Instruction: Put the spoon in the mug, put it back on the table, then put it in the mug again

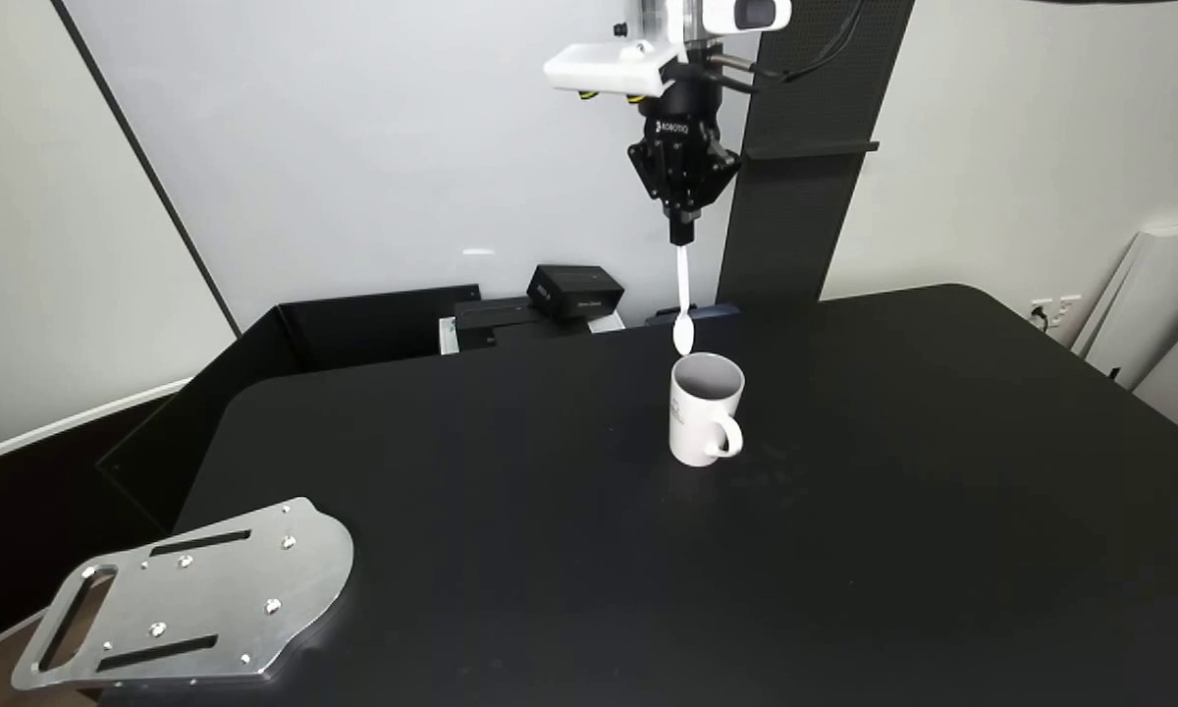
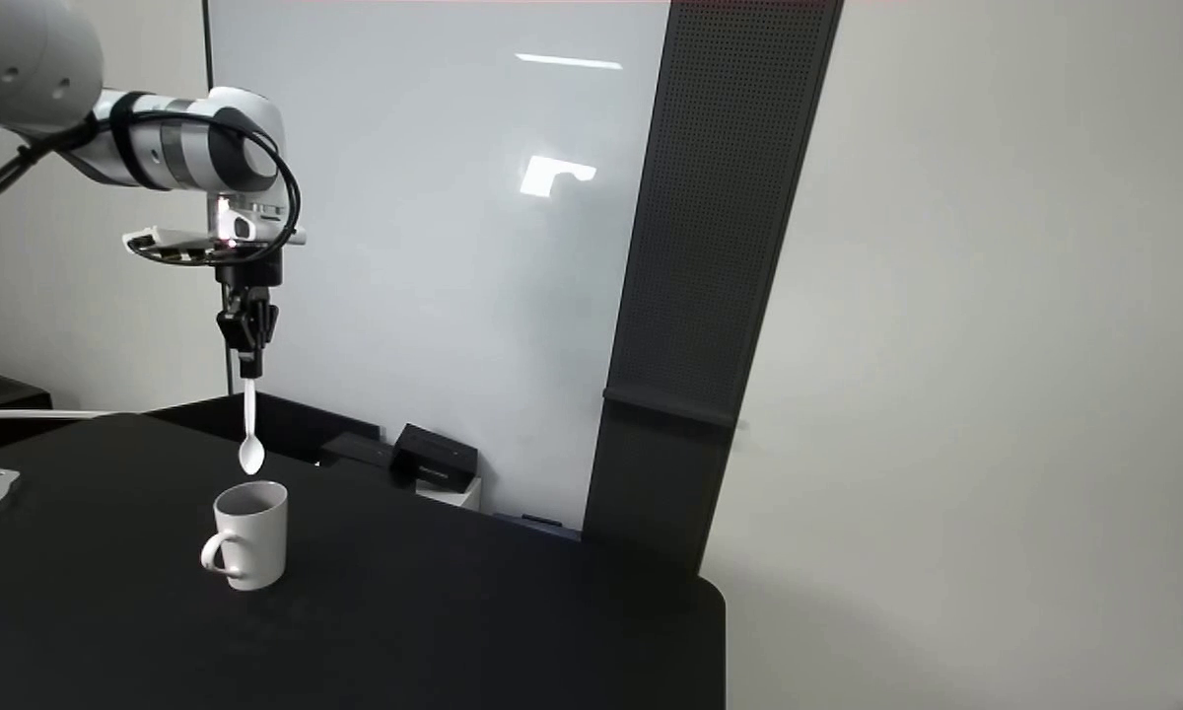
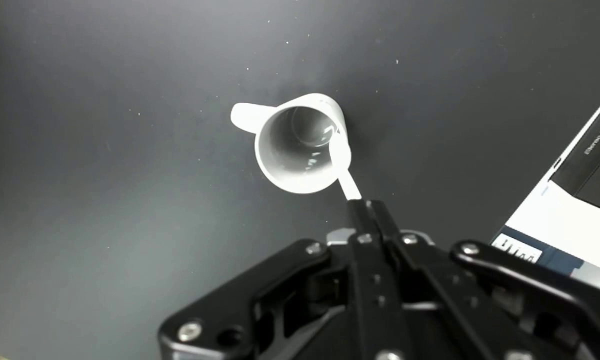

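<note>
Wrist view: spoon point(image 3: 343, 174) in pincer point(image 3: 367, 206), above mug point(image 3: 291, 155)

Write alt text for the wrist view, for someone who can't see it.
A black gripper holds a white spoon by its handle, the bowl overlapping the right rim of a white mug in this view. The mug stands on a black table, handle toward upper left.

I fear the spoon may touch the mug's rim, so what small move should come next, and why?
I would probably ease the gripper slightly toward the handle of the mug before any lowering. It holds the spoon above the mug, but the wrist view shows the spoon off the mug's centre, on the side away from the handle.
</note>
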Motion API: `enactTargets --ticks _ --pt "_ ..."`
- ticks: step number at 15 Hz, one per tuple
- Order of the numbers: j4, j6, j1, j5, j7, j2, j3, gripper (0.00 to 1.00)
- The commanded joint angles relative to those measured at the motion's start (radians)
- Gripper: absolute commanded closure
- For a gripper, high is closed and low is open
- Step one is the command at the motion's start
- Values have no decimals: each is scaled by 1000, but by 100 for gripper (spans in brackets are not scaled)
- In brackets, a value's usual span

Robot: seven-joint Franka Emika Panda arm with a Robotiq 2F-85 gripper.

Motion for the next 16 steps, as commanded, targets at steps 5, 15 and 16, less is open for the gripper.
enactTargets --ticks 5,15,16 --pt "-65 -110 -39 9 5 -65 -12 99" --pt "-231 -166 -111 9 -8 -95 -16 99" --pt "-258 -156 -120 10 -13 -100 -16 99"
